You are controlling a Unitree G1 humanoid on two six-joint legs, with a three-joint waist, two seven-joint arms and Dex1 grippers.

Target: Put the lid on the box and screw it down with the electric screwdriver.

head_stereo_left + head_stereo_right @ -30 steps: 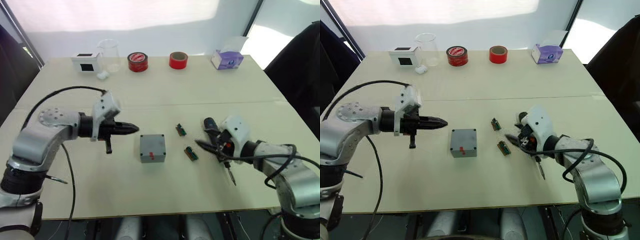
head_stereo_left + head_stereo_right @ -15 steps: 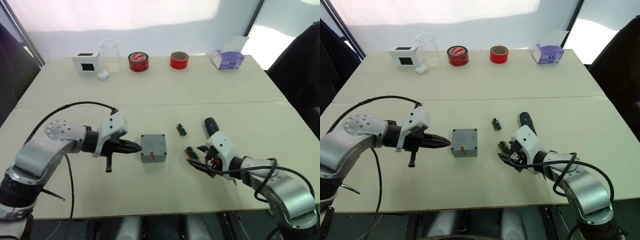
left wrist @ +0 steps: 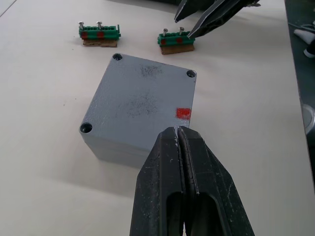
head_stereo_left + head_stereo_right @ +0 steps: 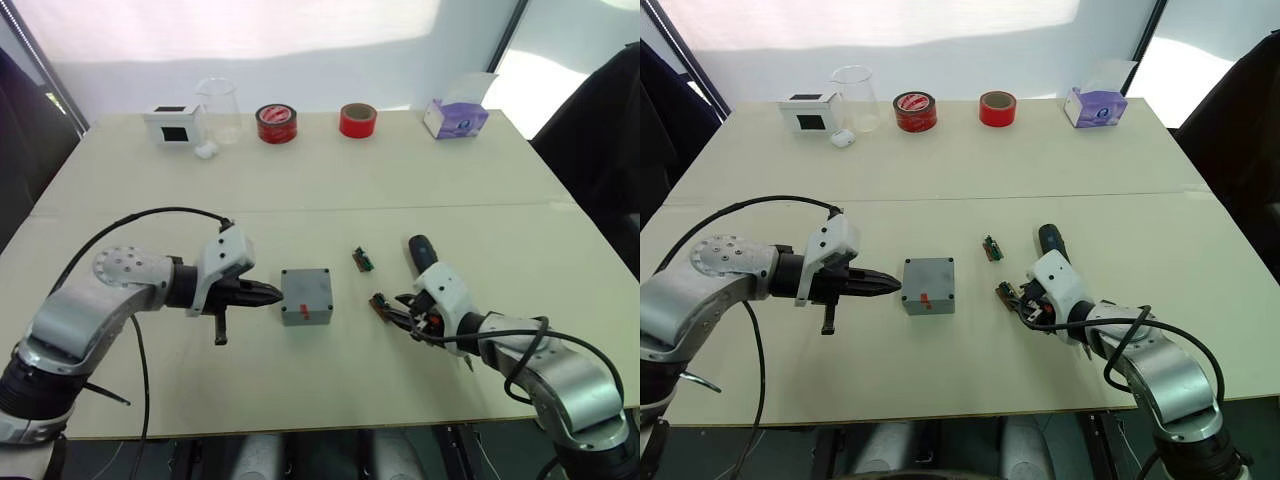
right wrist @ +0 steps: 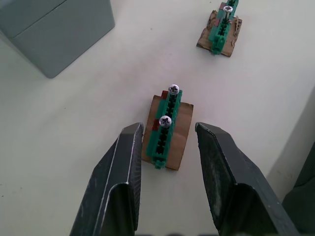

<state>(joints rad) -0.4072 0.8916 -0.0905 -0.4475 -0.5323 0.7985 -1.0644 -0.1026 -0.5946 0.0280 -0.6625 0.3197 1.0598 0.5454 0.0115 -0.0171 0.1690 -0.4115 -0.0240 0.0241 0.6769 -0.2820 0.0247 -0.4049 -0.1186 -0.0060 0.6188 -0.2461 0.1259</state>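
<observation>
Box (image 3: 142, 105) sits mid-tabletop (image 4: 300, 190), grey metal, lid on, red mark on top. Left hand (image 3: 178, 135) pinched closed at its edge. Right wrist view: right hand (image 5: 166, 147) spread around a green screw terminal (image 5: 165, 127) on cardboard.

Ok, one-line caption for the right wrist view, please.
Open right gripper poised around a small green screw holder on cardboard, with the grey box off to one side.

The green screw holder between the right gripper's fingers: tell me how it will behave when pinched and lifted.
The green screw holder looks small, so probably light. Its brown card base may flex. Two loose-looking screws stand in it and could drop if tilted. The right gripper straddles it, open.
</observation>
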